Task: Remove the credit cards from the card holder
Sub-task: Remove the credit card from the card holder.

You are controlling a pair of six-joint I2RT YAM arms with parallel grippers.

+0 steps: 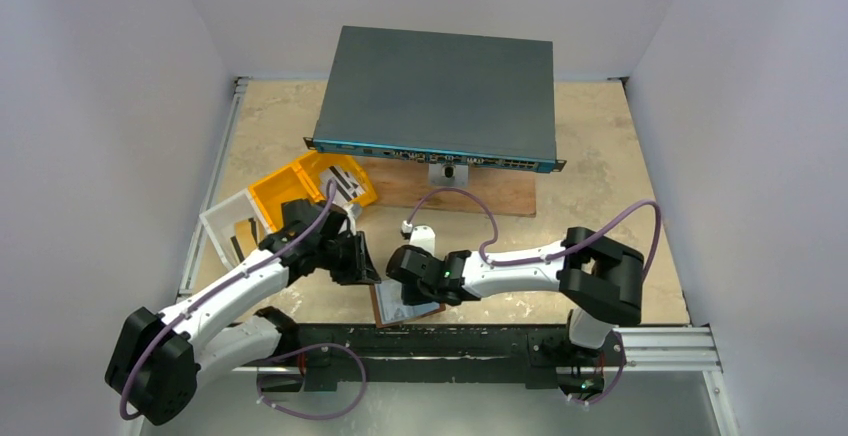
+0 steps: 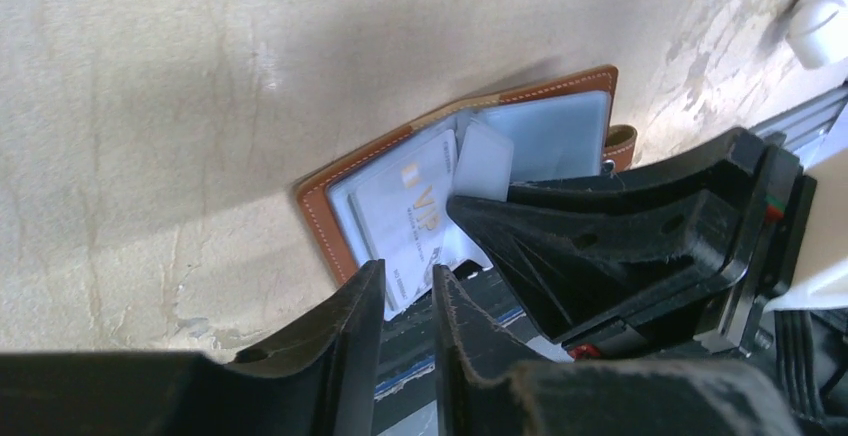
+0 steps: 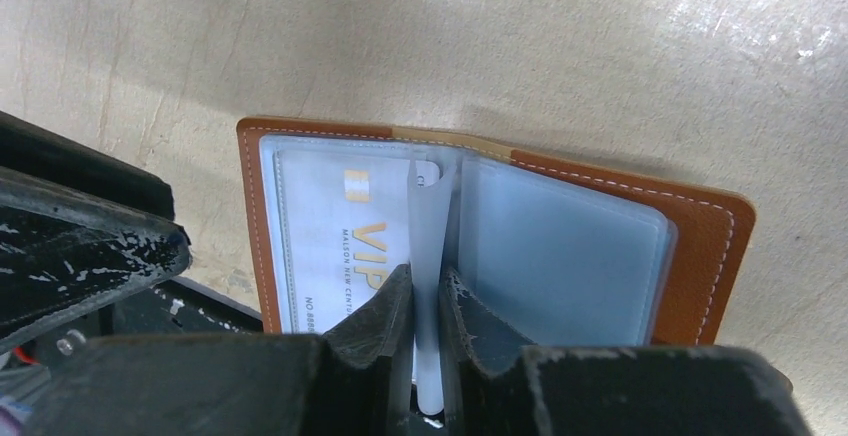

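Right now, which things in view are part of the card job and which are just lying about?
Job: card holder, open; VIP card in its pocket; striped cards in yellow tray; left gripper; right gripper.
Lying about: network switch; wooden board; clear box; white plug.

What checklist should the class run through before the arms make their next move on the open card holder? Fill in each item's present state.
1. Card holder lies open and flat on the table: ok.
2. Right fingers pinch the clear pocket leaf and hold it upright: ok.
3. VIP card is out of its pocket: not ok, it sits under a clear pocket.
4. Left fingers are at the holder's edge beside the VIP card: ok.
5. Left fingers have a grip on the card: not ok.
6. The other pockets hold more cards: cannot tell.
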